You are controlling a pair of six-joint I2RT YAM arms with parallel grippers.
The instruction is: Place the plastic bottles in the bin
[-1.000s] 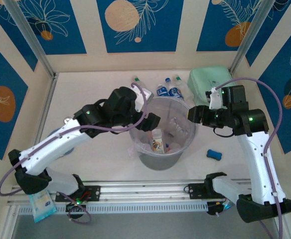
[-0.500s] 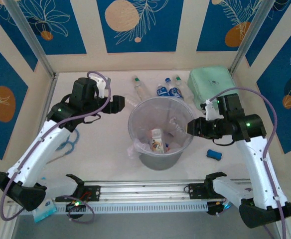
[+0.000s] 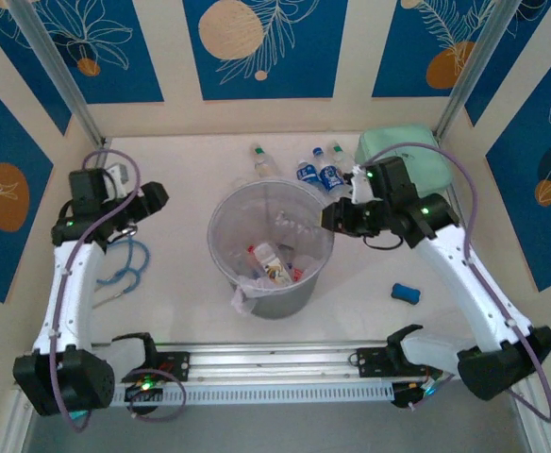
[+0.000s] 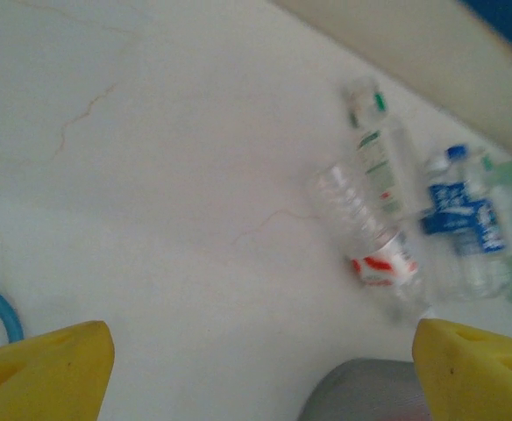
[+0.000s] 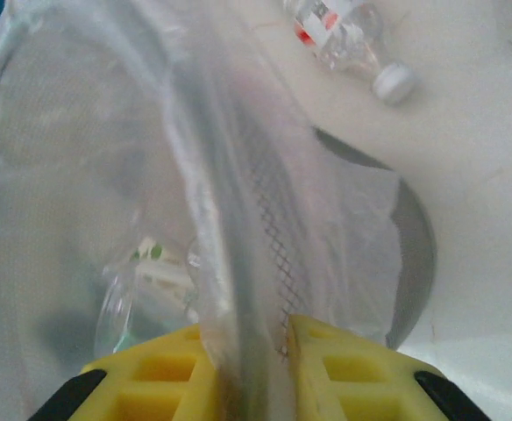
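While clamped onto bin (image 3: 280, 302) rim: right fingers (image 5: 335, 355), nearly shut | left fingers (image 4: 475, 364): wide open, empty, far left | bottles (image 3: 304, 172): some inside bin, others lying on counter (image 3: 181, 160) behind it

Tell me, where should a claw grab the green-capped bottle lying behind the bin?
Probably mid-body on the green-capped bottle, coming straight down from above. It lies flat on the table, so its narrow width should fit between the fingers.

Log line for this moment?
left jaws open, empty | right jaws shut on bin rim | plastic bottles: some in bin, several outside
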